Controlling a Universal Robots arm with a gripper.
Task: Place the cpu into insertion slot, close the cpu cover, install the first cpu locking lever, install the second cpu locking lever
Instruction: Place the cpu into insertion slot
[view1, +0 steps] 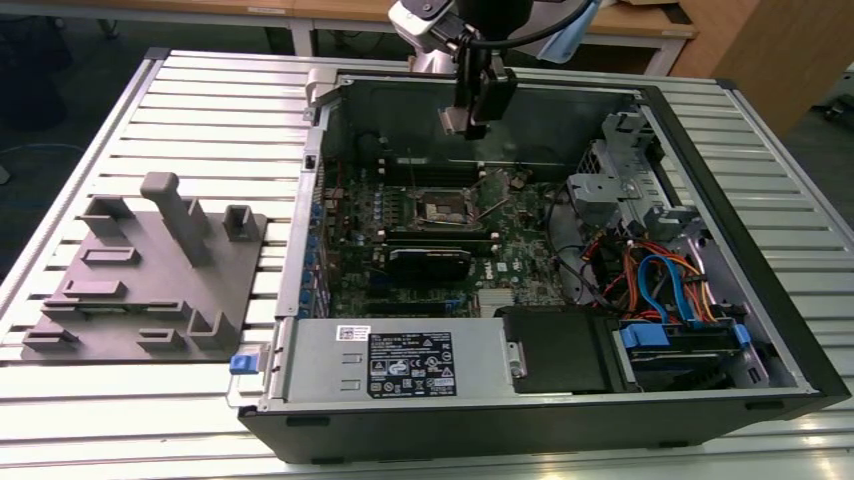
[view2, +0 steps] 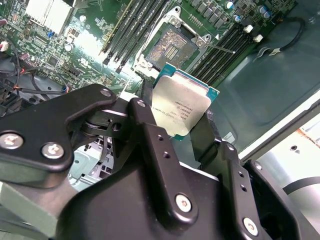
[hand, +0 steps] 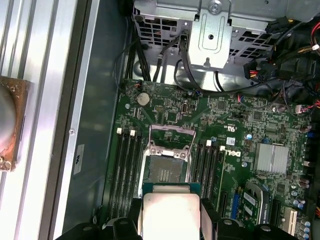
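Black two-fingered tool is clamped on the small flat square cpu with the silver-grey metal face, one finger pressed against each of two opposite edges. Tool and chip hang in the air above the small square black insertion slot, clearly apart from it. In both wrist views the slot's dark pin field lies bare. In the first wrist view the thin silver metal cpu cover stands swung up at the slot's far edge, away from the chip. Long narrow black card slots run along two sides of the insertion slot, set in the green circuit board around it.
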